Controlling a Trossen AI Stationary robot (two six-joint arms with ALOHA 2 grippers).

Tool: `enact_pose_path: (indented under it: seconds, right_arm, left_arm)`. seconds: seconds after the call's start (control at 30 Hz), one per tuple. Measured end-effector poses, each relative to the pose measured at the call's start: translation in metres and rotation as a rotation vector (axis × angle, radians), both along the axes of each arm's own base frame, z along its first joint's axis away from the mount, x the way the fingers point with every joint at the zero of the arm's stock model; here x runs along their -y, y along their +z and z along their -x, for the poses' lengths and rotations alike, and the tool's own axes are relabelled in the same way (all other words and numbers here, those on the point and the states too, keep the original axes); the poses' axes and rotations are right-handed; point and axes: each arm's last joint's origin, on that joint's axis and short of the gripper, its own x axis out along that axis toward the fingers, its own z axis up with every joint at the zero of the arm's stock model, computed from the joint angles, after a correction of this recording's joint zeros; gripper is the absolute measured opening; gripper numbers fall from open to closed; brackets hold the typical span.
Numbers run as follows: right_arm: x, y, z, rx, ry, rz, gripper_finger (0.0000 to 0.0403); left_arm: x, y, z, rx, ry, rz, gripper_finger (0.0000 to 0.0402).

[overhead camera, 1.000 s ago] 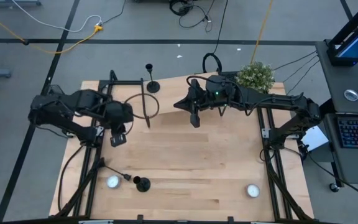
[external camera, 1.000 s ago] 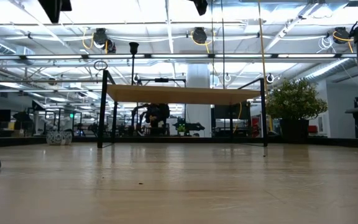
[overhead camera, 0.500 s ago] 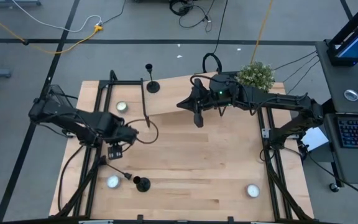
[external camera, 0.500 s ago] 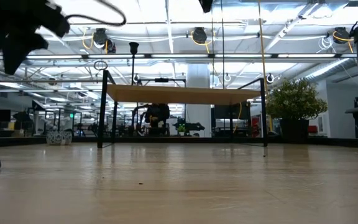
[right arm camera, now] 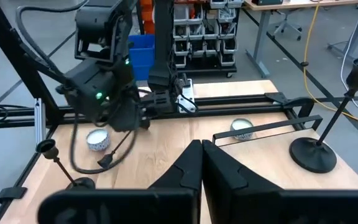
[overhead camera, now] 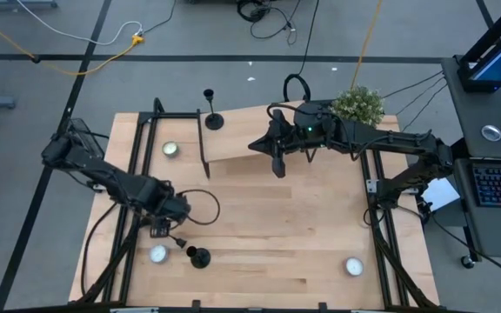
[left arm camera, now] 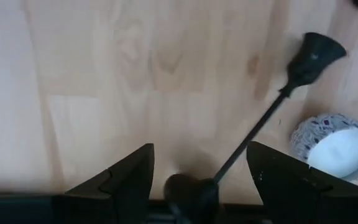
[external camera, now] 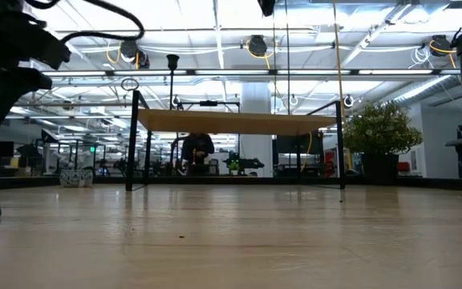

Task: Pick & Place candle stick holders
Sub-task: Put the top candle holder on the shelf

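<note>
Since a second ago, your left gripper (overhead camera: 160,228) has swung from the table's rear-left toward the front-left and is now hovering just above the tipped candle stick holder (left arm camera: 263,121), fingers (left arm camera: 128,180) spread and holding nothing. That holder is lying on its side near the front-left corner, its round base (overhead camera: 199,256) toward the left rail, its thin stem running right and forward to the small cup (left arm camera: 314,55), which is resting just beside a tealight (left arm camera: 339,149) in a patterned tin. A second holder (overhead camera: 211,109) is standing upright at the table's rear edge; a third is standing upright just right of the tipped one's cup.

You are risking a slip here: the stem is thin, smooth black metal, and a round rod lying flat can roll or pivot out as the fingers are closing. Coming down off-centre could knock the cup into the tealight, and the heavy flat base may swing the holder once it is lifting. The bare wooden table (overhead camera: 277,226) is looking slick, offering little friction.

Your right gripper (overhead camera: 274,165) is waiting above the table's rear-middle, fingers (right arm camera: 188,165) pressed together on nothing.
</note>
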Motion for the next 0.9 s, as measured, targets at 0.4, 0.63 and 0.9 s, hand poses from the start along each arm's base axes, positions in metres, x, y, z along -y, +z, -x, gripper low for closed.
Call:
enact_pose_path:
  seconds: [0.4, 0.63, 0.9]
  right_arm:
    - [0.0, 0.0, 0.0, -0.001, 0.0, 0.0, 0.0]
    - [0.0, 0.0, 0.0, -0.001, 0.0, 0.0, 0.0]
    - [0.0, 0.0, 0.0, -0.002, -0.001, -0.001, 0.0]
  left_arm:
    - [0.02, -0.022, 0.009, 0.073, -0.208, -0.018, 0.0262]
    - [0.018, -0.038, 0.007, 0.137, -0.22, -0.013, 0.0262]
    - [0.013, -0.055, 0.007, 0.175, -0.251, -0.002, 0.0262]
